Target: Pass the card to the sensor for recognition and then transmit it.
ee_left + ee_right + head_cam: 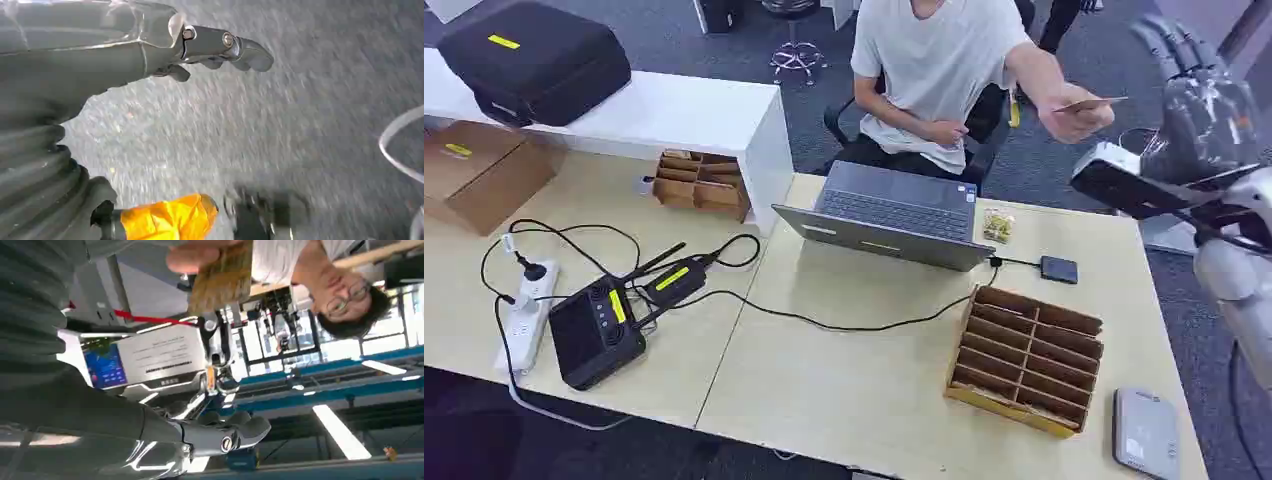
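At far right of the head view, the right hand (1189, 75) is raised high above the table's right edge, fingers pointing up and spread, holding nothing; its silver forearm rises from the lower right. From the right wrist view the same hand (220, 432) shows thumb and dark fingers loosely extended with nothing between them. Left hand (220, 47) hangs over grey carpet, fingers partly curled in, nothing in them; how far they are closed I cannot tell. Card (1092, 103) is pinched in the person's hand (1072, 115), held out flat toward the right hand, just left of it and apart from it. It looks thin and tan, edge-on in the head view; in the right wrist view the card (222, 277) shows a brownish patterned face, blurred. On the table (854, 380): an open laptop (889, 212), a small dark sensor (1059, 268) on a cable right of it, and a cardboard divider tray (1026, 358) near right.
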`<action>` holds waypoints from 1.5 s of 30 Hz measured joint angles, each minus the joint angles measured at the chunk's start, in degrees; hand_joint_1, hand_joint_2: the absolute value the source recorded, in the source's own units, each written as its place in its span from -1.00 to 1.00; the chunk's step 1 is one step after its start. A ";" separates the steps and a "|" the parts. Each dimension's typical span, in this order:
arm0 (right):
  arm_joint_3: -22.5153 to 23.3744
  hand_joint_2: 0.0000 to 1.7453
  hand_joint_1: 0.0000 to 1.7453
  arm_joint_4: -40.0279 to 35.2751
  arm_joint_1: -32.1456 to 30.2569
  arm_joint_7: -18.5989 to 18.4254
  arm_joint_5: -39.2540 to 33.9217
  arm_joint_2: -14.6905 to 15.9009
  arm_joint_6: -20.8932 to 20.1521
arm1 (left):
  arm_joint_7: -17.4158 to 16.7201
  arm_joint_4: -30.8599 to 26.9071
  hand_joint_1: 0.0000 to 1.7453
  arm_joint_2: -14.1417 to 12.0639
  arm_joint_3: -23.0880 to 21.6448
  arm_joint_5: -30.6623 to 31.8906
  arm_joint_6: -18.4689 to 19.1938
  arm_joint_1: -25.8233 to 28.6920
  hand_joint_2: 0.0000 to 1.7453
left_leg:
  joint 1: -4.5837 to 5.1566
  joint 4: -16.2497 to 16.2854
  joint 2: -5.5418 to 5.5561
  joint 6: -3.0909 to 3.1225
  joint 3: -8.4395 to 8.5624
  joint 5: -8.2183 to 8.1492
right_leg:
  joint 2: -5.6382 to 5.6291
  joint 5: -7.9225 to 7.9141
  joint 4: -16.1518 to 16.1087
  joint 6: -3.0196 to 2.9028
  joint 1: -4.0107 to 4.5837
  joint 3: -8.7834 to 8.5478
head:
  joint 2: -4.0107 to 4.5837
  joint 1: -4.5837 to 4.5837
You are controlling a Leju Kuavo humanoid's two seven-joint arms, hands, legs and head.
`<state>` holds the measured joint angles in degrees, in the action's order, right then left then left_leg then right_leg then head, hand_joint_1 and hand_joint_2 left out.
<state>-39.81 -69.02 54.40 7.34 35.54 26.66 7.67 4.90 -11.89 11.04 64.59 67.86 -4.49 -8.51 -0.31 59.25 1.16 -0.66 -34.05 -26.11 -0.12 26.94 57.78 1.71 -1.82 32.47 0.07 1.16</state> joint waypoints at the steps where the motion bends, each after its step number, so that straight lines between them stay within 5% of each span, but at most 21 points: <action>1: -0.87 1.00 -1.00 0.07 -0.27 0.00 0.39 -0.71 0.13 | 0.00 0.00 -1.00 0.00 -0.30 -0.54 1.75 -0.04 1.00 | 0.00 0.00 0.00 0.00 0.00 0.00 | 0.00 0.00 0.00 0.00 0.00 0.01 | 0.00 0.04; 2: -1.70 1.00 -1.00 0.22 -0.40 0.02 0.63 -1.35 0.11 | -0.02 0.02 -1.00 0.09 -0.41 -1.37 3.56 0.02 -1.00 | 0.00 0.00 0.00 0.00 -0.02 0.00 | 0.00 0.00 0.00 0.00 0.00 0.02 | 0.00 0.00; 5: -3.63 1.00 -1.00 0.70 -0.54 0.22 1.22 -3.30 -0.09 | 0.50 0.13 -1.00 0.11 -0.33 -5.24 11.07 0.23 -1.00 | 0.02 0.00 0.02 0.00 -0.04 0.00 | 0.01 0.00 0.00 0.00 0.01 0.07 | 0.00 0.00; 7: -4.48 1.00 -1.00 0.87 -0.61 0.42 1.49 -4.17 -0.15 | 0.72 0.13 -1.00 0.11 -0.30 -5.83 12.15 0.31 -1.00 | 0.02 0.00 0.06 -0.01 -0.06 0.01 | 0.05 0.00 0.00 0.00 0.01 0.07 | 0.00 0.00; 8: -4.78 1.00 -1.00 0.96 -0.62 0.46 1.48 -4.50 -0.13 | 0.79 0.13 -1.00 0.09 -0.30 -5.99 12.32 0.39 1.00 | 0.02 0.00 0.06 -0.01 -0.06 0.01 | 0.05 0.00 0.00 0.00 0.01 0.08 | 0.00 0.04; 16: -6.47 1.00 -1.00 1.16 -0.80 1.29 1.48 -5.75 -0.57 | 1.57 0.15 -1.00 0.02 0.37 -7.21 17.04 0.69 1.00 | 0.02 0.00 0.05 -0.04 -0.07 0.03 | 0.03 -0.01 0.00 0.00 0.01 0.09 | 0.00 0.00; 17: -6.51 1.00 0.88 1.22 -0.80 1.31 1.48 -5.79 -0.61 | 1.57 0.15 -1.00 0.04 0.53 -7.30 17.24 0.75 1.00 | 0.02 0.00 0.05 -0.04 -0.07 0.03 | 0.04 -0.01 0.00 -0.01 0.01 0.09 | 0.00 0.02; 18: -6.55 1.00 1.00 1.24 -0.81 1.33 1.48 -5.83 -0.76 | 1.57 0.15 -1.00 0.02 0.57 -7.34 17.48 0.80 1.00 | 0.03 0.01 0.04 -0.04 -0.07 0.04 | 0.04 -0.02 0.00 -0.01 0.01 0.09 | 0.00 0.00; 45: -6.55 1.00 1.00 1.40 -1.15 2.89 1.13 -5.85 -1.38 | 1.73 0.15 -1.00 -0.04 1.07 -7.67 18.88 1.23 1.00 | 0.03 0.01 0.04 -0.04 -0.09 0.07 | 0.02 -0.07 -0.01 0.00 0.01 0.14 | 0.00 0.02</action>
<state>-46.36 -67.63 53.24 10.23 36.68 20.81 6.29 6.62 -11.74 10.99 65.66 60.19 14.38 -7.28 -0.28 59.26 1.20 -0.71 -34.14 -26.05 -0.09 26.88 57.77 1.71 -1.82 32.61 0.07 1.18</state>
